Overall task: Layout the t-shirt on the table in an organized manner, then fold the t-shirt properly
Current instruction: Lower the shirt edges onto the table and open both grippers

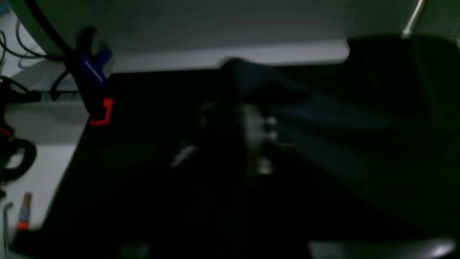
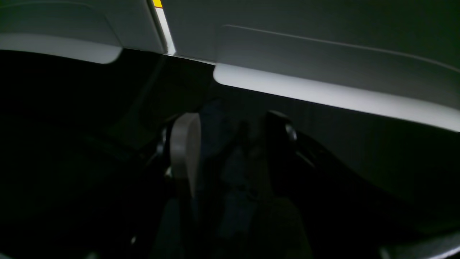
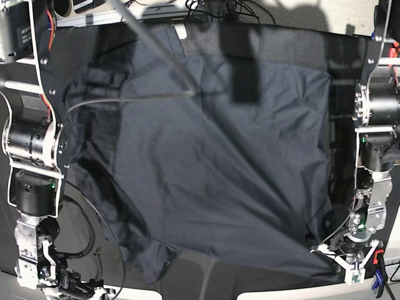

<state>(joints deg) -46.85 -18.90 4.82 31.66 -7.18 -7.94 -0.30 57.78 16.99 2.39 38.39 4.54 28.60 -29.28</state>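
You had the shirt (image 3: 206, 169) spread across most of the table (image 3: 294, 37), hem toward the arms and one lower corner bunched. That looked like the laying-out stage, not yet folding.

Your left gripper (image 3: 340, 259) sat at the shirt's near corner, likely to pull it flat; its jaws were nearly closed, but the wrist view was too blurred, so I couldn't tell whether they held cloth.

Your right gripper (image 2: 230, 154) had its jaws well apart, empty, with the dark cloth lying below them.

A cable (image 3: 125, 100) hung in the air above the shirt, and a clamp (image 1: 97, 90) gripped the table's corner.
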